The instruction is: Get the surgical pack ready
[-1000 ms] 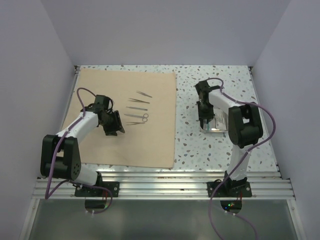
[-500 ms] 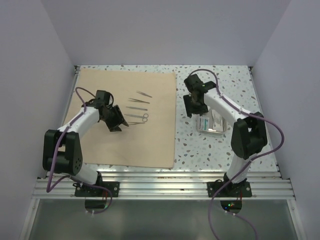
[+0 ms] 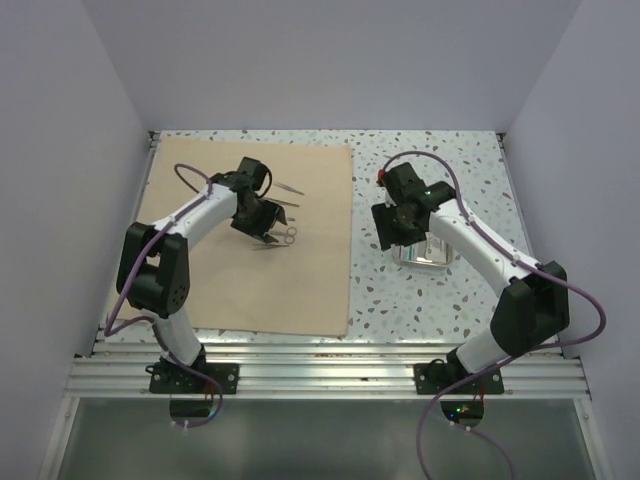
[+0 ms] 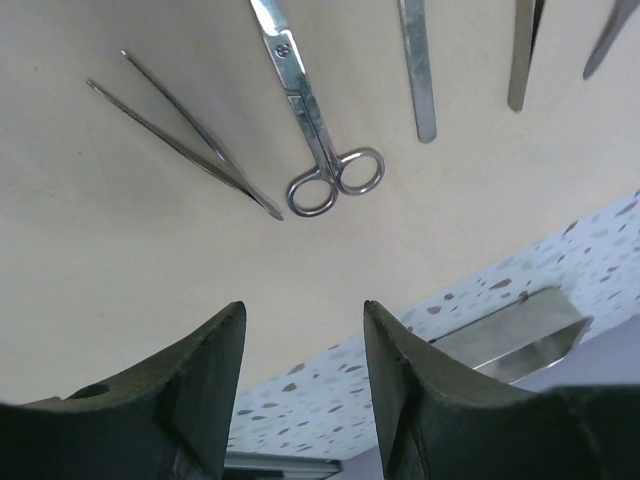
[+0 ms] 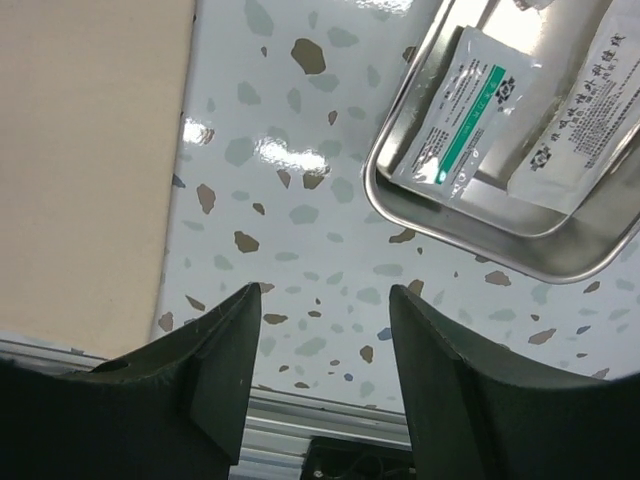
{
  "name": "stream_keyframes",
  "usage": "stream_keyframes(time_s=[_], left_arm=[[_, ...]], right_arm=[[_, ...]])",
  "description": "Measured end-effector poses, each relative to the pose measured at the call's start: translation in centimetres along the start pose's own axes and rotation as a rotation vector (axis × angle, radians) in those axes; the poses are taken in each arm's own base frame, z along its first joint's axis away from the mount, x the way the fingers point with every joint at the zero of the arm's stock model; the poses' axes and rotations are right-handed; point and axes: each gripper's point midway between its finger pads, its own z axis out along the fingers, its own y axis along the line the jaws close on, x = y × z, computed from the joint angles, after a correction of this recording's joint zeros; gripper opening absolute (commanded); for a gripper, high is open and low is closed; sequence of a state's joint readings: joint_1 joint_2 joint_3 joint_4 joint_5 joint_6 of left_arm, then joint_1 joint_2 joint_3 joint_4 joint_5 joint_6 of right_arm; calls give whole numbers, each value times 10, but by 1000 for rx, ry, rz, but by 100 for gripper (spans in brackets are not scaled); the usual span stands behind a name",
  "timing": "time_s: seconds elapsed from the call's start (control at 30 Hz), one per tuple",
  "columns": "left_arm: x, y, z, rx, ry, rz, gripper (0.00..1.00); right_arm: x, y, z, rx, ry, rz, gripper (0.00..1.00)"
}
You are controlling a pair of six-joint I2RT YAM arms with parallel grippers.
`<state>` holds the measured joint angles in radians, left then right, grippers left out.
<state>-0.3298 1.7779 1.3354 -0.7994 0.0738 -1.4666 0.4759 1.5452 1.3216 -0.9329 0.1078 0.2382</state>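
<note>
Step, as you'd judge it: gathering kit into tray.
Left hand [image 4: 302,310] empty, fingers apart, over cloth; scissors [image 4: 310,120] at 12 o'clock.
Right hand [image 5: 325,292] empty, fingers apart, over worktop [image 5: 300,230]; tray [image 5: 520,250] with packets [image 5: 455,110] at 2 o'clock.
Next, likely: left hand takes an instrument from cloth, to go into tray.

The cloth [image 3: 280,285] is seen as matt tan fabric, smooth and without sheen. The scissors [image 4: 315,130], the tweezers [image 4: 185,135] and the other thin instruments [image 4: 418,70] are made of bright, polished metal. The tray [image 5: 500,232] is formed of shiny steel, and its walls are mirror-like. The packets [image 5: 455,115] in it are wrapped in glossy white film or paper. The table top [image 5: 300,230] is finished in glossy, speckled white, with glare thrown back. The fingers [image 4: 190,390] of the left gripper [image 4: 303,330] are seen as dark, matt plastic.
</note>
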Motion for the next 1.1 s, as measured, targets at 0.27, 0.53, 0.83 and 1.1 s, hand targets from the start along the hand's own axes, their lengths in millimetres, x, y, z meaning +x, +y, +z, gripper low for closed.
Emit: stream_keyframes(time_s=[0.27, 0.53, 0.83, 1.1], left_arm=[[-4, 19, 33, -145, -28, -240, 54], [-7, 29, 54, -215, -45, -336, 49], [-15, 29, 63, -240, -48, -380, 36], [-17, 32, 63, -260, -42, -388, 20]], right_arm=[[16, 3, -12, -51, -18, -2, 59], [21, 2, -20, -62, -41, -10, 59], [22, 1, -17, -61, -40, -16, 59], [22, 1, -15, -59, -31, -20, 59]])
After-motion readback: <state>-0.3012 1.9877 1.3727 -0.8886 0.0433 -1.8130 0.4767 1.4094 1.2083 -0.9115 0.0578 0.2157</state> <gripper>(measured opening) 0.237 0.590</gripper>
